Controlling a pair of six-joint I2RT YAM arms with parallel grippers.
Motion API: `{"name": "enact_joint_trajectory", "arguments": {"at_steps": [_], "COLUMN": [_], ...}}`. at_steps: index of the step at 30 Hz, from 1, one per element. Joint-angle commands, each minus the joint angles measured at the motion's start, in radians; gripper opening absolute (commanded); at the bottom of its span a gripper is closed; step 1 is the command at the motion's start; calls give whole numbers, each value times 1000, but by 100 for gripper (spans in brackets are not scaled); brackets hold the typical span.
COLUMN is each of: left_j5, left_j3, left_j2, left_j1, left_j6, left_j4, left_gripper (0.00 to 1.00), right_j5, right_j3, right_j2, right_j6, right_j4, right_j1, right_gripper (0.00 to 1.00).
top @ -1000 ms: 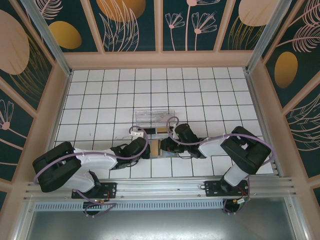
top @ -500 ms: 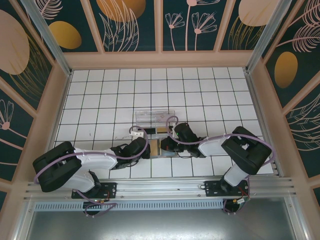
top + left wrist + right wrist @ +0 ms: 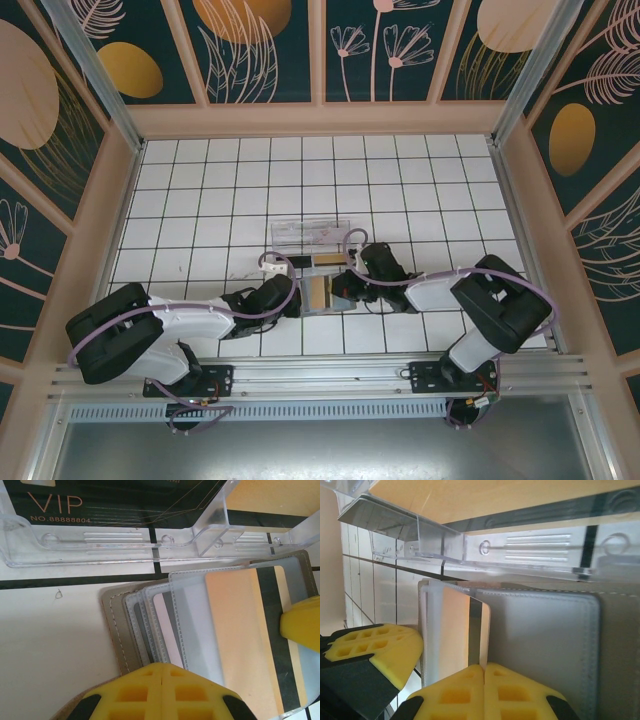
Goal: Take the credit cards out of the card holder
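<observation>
The card holder (image 3: 322,293) lay open on the white tiled bench (image 3: 200,200), toward the near edge and about midway between the left and right edges. It sat just on the near side of a clear tray (image 3: 287,233), with the two arms meeting over it from either side.

From the left wrist, the left claw (image 3: 161,687) had its yellow pads pressed together with no gap between them. It sat at the holder's left edge, where the grey stitched panel and its fanned clear sleeves ran under the pads. Whether it pinched the panel or only pressed on it could not be told. One sleeve held a tan credit card (image 3: 235,630) with a dark stripe, and a paler pinkish card (image 3: 167,630) showed in a sleeve to its left. One yellow finger of the right claw (image 3: 302,627) rested over the tan card's striped side.

From the right wrist, the right claw (image 3: 484,685) was also closed tight, pad against pad. The tan card and its sleeve stood raised off the grey panel directly above the fingertips. The pictures did not settle whether the card's edge was caught between the pads. A finger of the left claw (image 3: 377,650) sat just beside the sleeve, at its far side.

A black card (image 3: 100,502) printed "VIP" lay inside the clear tray, beyond the holder.
</observation>
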Motion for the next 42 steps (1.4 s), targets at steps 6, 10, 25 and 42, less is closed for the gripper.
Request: {"name": "enact_joint_trajectory", "arguments": {"at_steps": [6, 10, 25, 42], "left_j5": [44, 42, -63, -411], "left_j3": [-33, -29, 75, -114], "left_j2": [14, 13, -222, -804], "left_j1": [1, 1, 1, 1], "left_j6": [12, 12, 35, 24], "left_j4": [-53, -57, -200, -228], "left_gripper": [0, 0, 40, 99], "right_j5": [-26, -31, 150, 564], "right_j3": [-76, -114, 33, 350], "right_j2": [-91, -170, -591, -419], "right_j6": [-62, -69, -288, -946], "right_j4": [-55, -87, -561, -659], "right_j1": [-88, -125, -148, 214], "right_gripper": [6, 4, 0, 0]}}
